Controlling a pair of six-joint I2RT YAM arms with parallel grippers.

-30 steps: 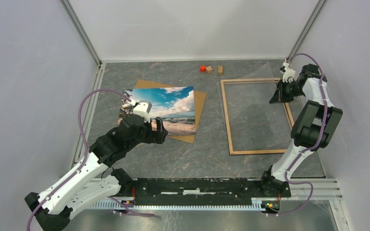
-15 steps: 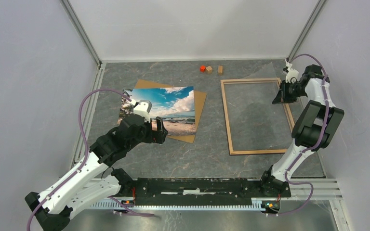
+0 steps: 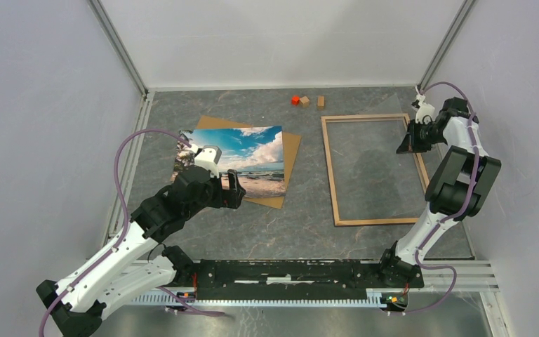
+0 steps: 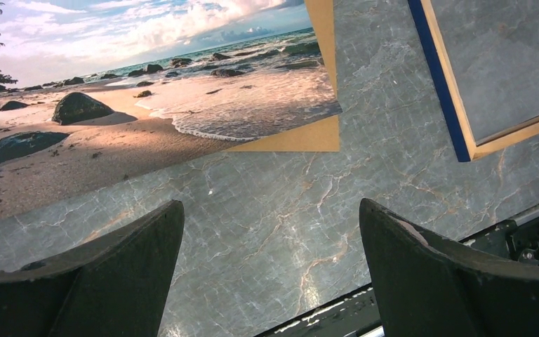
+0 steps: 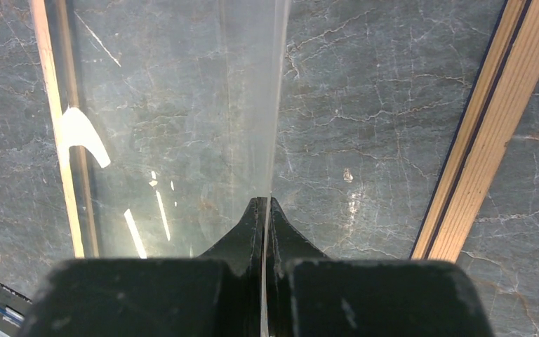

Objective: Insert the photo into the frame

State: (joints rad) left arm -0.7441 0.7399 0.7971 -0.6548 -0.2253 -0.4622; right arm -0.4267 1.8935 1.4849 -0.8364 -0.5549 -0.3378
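Note:
The photo [image 3: 238, 156], a beach print, lies on a brown backing board [image 3: 292, 149] left of centre. It also shows in the left wrist view [image 4: 112, 105]. My left gripper [image 3: 233, 189] is open and empty, well above bare table just in front of the print's near edge [image 4: 270, 267]. The frame [image 3: 330, 175] lies flat at the right, light wood up, with its blue outer edge showing [image 4: 441, 91]. My right gripper [image 3: 403, 144] is shut on the edge of a clear pane [image 5: 182, 105], held tilted over the frame's far right part [image 5: 265, 210].
A red block [image 3: 295, 100] and two small wooden blocks [image 3: 304, 101] [image 3: 321, 102] sit by the back wall. The frame's right rail [image 5: 491, 119] runs beside the right gripper. Grey walls close in both sides; a black rail [image 3: 288, 274] lines the near edge.
My right gripper has shifted slightly to the right with the clear pane. The left arm, photo and frame have not moved.

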